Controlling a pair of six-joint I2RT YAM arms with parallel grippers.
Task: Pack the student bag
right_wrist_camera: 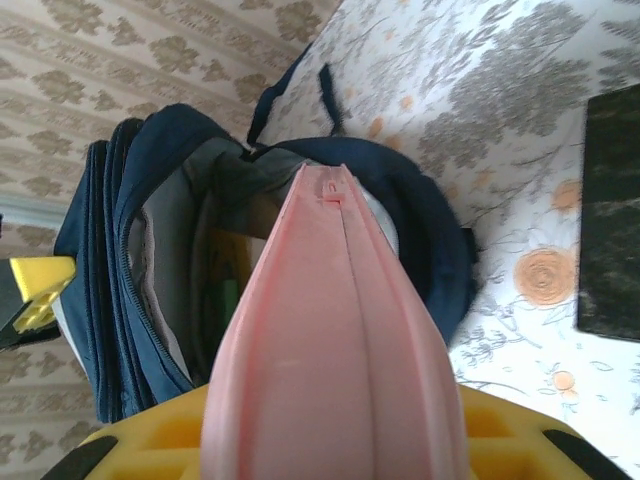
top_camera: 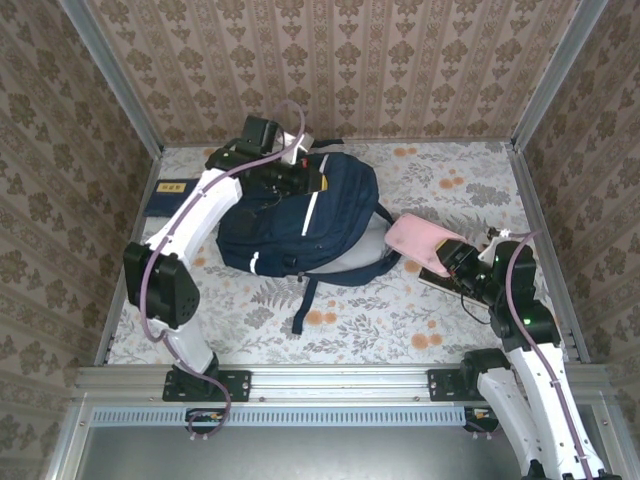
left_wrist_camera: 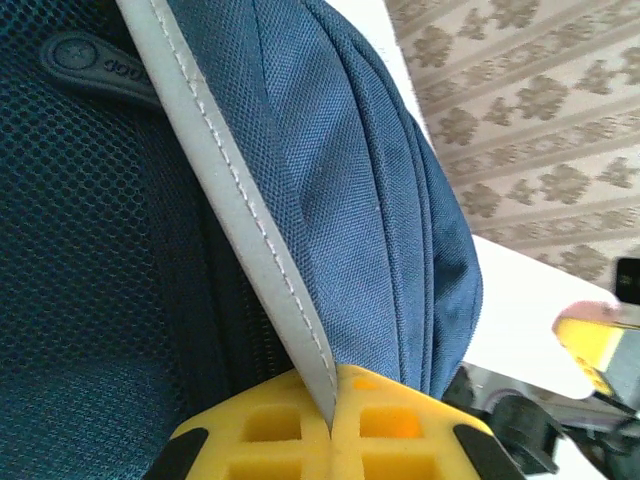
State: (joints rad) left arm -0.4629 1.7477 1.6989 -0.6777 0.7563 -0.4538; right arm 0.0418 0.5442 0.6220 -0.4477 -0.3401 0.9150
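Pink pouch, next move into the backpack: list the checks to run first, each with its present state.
1. Left gripper shut on the student bag's reflective stripe: ok.
2. Bag mouth open toward the pouch: ok.
3. Right gripper holding the pink pouch between its fingers: ok.
4. Pouch tip aimed at the mouth: ok.
5. Room inside the bag: cannot tell, the interior is dim.
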